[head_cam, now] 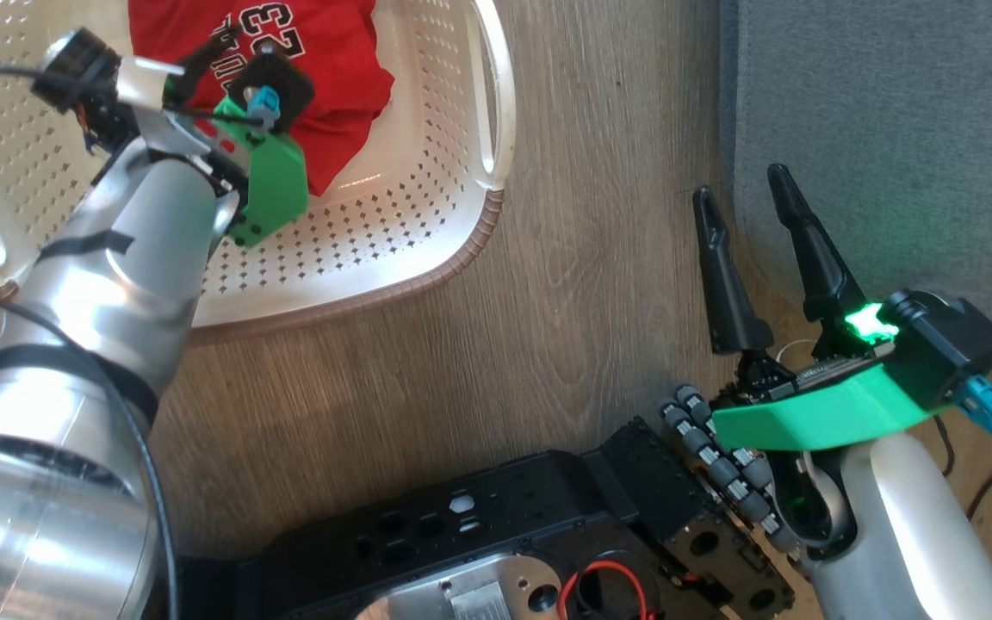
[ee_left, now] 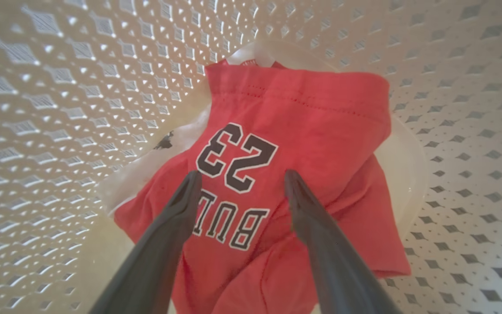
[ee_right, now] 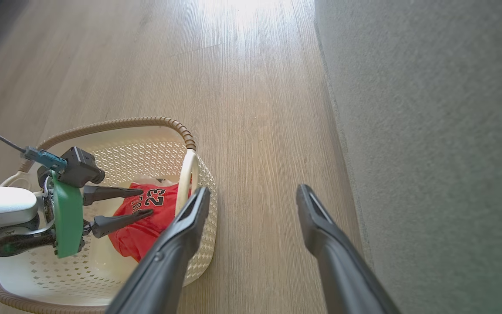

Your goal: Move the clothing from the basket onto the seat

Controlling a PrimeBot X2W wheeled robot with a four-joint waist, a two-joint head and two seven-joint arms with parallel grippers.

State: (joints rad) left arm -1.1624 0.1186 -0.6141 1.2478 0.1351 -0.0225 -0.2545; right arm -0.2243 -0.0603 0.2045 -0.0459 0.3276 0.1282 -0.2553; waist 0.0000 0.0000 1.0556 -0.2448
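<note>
The crumpled red fabric jersey (ee_left: 303, 122) numbered 23 lies in the cream perforated plastic basket (head_cam: 427, 215) at 11 o'clock under the open left hand (ee_left: 242, 173), with the basket wall and wooden floor (head_cam: 591, 258) between it and the grey upholstered seat (head_cam: 892, 129) at 2 o'clock, the open right hand (head_cam: 739, 182) at its edge.

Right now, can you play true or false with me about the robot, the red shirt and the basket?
1. The red jersey lies in the basket. True.
2. The left gripper is shut on the jersey. False: its fingers stand open over the jersey's lettering.
3. The right gripper is inside the basket. False: it is open above the wooden floor, beside the seat.
4. The seat is grey. True.
</note>
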